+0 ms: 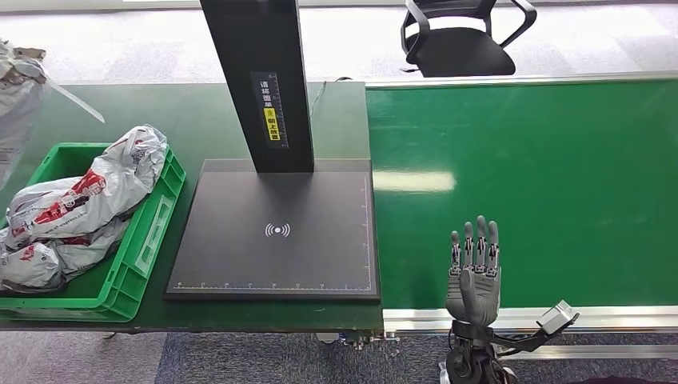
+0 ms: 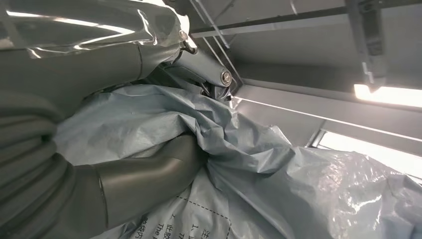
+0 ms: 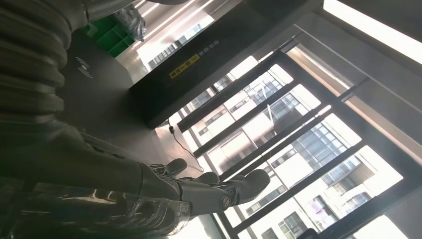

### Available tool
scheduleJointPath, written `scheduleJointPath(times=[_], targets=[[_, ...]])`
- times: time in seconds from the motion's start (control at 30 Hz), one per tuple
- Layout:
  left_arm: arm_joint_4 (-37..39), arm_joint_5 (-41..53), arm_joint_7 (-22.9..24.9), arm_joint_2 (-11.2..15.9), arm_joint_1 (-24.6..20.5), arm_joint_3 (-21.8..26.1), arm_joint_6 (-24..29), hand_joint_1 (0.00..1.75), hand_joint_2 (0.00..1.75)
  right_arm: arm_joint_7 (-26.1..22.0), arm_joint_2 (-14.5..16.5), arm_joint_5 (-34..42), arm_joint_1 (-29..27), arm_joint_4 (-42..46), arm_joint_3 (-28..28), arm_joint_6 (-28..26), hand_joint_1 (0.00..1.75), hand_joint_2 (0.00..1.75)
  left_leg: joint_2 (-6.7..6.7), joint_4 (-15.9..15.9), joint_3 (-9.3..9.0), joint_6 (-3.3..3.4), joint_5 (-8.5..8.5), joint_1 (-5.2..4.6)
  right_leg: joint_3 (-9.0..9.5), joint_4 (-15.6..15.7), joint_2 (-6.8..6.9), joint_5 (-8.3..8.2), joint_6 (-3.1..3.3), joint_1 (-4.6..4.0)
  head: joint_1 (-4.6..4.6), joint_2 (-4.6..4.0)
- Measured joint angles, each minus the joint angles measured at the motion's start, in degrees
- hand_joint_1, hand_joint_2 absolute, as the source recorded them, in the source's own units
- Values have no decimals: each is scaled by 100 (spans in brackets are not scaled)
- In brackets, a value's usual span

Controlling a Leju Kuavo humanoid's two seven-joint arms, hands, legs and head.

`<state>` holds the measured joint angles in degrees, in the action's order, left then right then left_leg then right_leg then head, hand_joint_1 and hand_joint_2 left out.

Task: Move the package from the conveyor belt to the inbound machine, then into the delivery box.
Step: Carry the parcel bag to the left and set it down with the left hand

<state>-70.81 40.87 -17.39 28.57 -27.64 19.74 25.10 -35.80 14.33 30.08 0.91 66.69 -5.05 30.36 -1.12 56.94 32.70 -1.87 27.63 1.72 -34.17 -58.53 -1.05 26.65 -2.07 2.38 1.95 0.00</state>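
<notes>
**Package in left hand, raised at far left; right hand idle over belt**

The package (image 2: 278,164), a grey-blue plastic mailer bag with printed text, is sitting in the left hand (image 2: 114,184): in the left wrist view the thick grey thumb is pressing into the crumpled film and the darker fingers (image 2: 209,74) are closing over it from the other side, so the hand is gripping the bag. In the head view the same bag (image 1: 17,96) is showing at the far left edge, held up above the green delivery box (image 1: 128,276).

That box is sitting on the dark green tabletop (image 1: 200,120) and is carrying several white-and-red courier bags (image 1: 76,204) piled inside. Just beside it, to the right, the inbound machine (image 1: 276,232) is lying flat, a dark scan plate with a black upright column at its back.

Right of the machine, the green conveyor belt (image 1: 544,184) is running across the view. The right hand (image 1: 474,276) is hovering over the belt's near edge, fingers straight and slightly spread, holding nothing. A black office chair (image 1: 460,40) is standing beyond the belt.
</notes>
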Motion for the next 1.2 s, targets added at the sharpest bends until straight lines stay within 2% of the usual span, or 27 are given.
scheduleJointPath(times=[0.13,0.37,0.57,0.6,0.7,0.73,0.97,1.2], targets=[[-324,55,-27,-115,439,-41,130,146,175,45,15,-10,-16,38,-12,2,0,175,-1,0,-1,0,0,0,1,1,0,-1,0,0,1,0],[-455,334,-103,-495,946,-117,363,157,175,88,44,-34,-15,44,-35,2,0,175,2,0,-3,0,-1,0,5,0,1,-1,0,0,0,0],[-463,575,-114,-776,1141,-299,423,145,175,102,73,-81,-10,44,-50,2,0,175,2,0,-3,0,0,0,5,0,1,-1,0,0,0,0],[-469,600,-110,-806,1169,-331,428,130,175,104,74,-85,-8,44,-51,2,0,175,2,0,-2,0,0,0,5,0,1,-1,0,0,-1,0],[-483,650,-95,-872,1226,-411,423,24,175,107,75,-97,8,43,-54,2,0,175,3,0,-2,0,0,1,5,0,1,-1,0,0,-1,0],[-483,658,-90,-887,1239,-432,420,2,175,107,74,-99,13,42,-54,2,0,175,3,0,-2,0,0,1,6,0,1,-1,0,0,0,0],[-483,667,-30,-928,1267,-504,335,0,175,107,74,-99,19,42,-57,2,0,175,3,0,-3,0,0,1,6,0,1,-1,0,0,-1,0],[-500,624,52,-847,1287,-557,173,0,175,109,75,-99,18,42,-65,2,0,175,3,0,-2,0,0,1,6,0,1,-1,0,0,0,0]])
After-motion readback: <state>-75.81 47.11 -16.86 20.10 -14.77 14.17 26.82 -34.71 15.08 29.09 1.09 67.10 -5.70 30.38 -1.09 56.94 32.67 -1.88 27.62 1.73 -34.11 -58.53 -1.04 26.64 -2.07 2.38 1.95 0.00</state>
